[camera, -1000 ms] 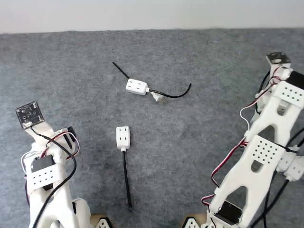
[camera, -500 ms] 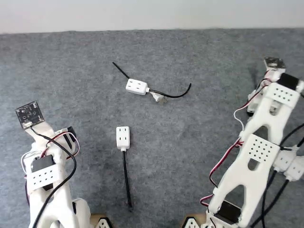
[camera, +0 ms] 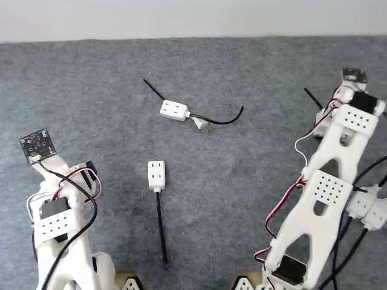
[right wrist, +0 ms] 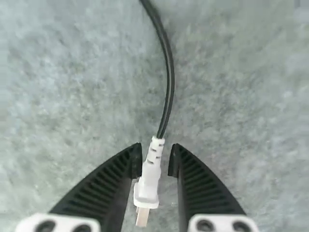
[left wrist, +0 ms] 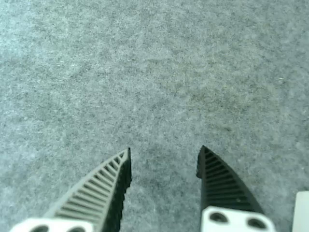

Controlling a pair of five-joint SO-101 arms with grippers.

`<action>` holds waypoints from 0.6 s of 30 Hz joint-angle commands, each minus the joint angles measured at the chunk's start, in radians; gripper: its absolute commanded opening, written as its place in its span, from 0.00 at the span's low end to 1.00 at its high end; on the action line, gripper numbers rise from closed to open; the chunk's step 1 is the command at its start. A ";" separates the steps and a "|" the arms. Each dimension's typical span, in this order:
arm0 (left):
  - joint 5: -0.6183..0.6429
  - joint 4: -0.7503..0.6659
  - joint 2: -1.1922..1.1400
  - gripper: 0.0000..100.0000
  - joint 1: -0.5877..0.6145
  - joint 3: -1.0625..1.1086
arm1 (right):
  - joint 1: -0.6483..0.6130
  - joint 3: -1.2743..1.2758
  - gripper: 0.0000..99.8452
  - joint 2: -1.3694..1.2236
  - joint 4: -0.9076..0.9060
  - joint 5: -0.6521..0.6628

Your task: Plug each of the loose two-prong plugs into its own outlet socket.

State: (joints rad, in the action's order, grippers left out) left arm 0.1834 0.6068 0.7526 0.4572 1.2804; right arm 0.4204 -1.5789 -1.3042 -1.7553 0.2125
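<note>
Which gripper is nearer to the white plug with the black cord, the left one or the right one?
Right. The right gripper straddles the plug; the left gripper hangs over bare carpet, far from it.

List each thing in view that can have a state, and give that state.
Left gripper: open, empty.
Right gripper: around a loose plug; grip unclear.
Near outlet socket: nothing plugged in.
Far outlet socket: second plug at its end; whether inserted, unclear.
</note>
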 commanded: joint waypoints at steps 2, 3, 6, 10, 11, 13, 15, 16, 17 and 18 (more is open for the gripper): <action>-0.009 -0.031 0.014 0.21 0.000 -0.012 | 0.018 -0.089 0.10 0.024 -0.041 0.012; -0.009 -0.031 0.014 0.21 0.000 -0.012 | 0.019 -0.089 0.10 0.024 -0.041 0.009; -0.009 -0.031 0.014 0.21 0.000 -0.012 | 0.013 -0.081 0.05 0.018 -0.041 0.008; -0.009 -0.031 0.014 0.21 0.000 -0.012 | 0.008 -0.058 0.01 0.018 -0.041 0.008; -0.009 -0.031 0.014 0.21 0.000 -0.012 | 0.007 -0.058 0.01 0.018 -0.041 0.008; -0.009 -0.032 0.014 0.21 0.000 -0.012 | 0.002 -0.061 0.01 0.024 -0.041 0.009; -0.009 -0.032 0.014 0.21 0.000 -0.012 | -0.004 -0.066 0.01 0.027 -0.042 0.008; -0.009 -0.032 0.014 0.21 0.000 -0.012 | -0.013 -0.063 0.01 0.027 -0.042 0.008; -0.009 -0.032 0.014 0.21 0.000 -0.012 | -0.021 -0.058 0.01 0.022 -0.042 0.009; -0.009 -0.032 0.014 0.21 0.000 -0.012 | -0.025 -0.057 0.01 0.016 -0.044 0.011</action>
State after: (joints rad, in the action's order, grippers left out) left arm 0.1834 0.6068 0.7526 0.4572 1.2804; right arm 0.4189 -1.6126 -1.3042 -1.7568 0.2171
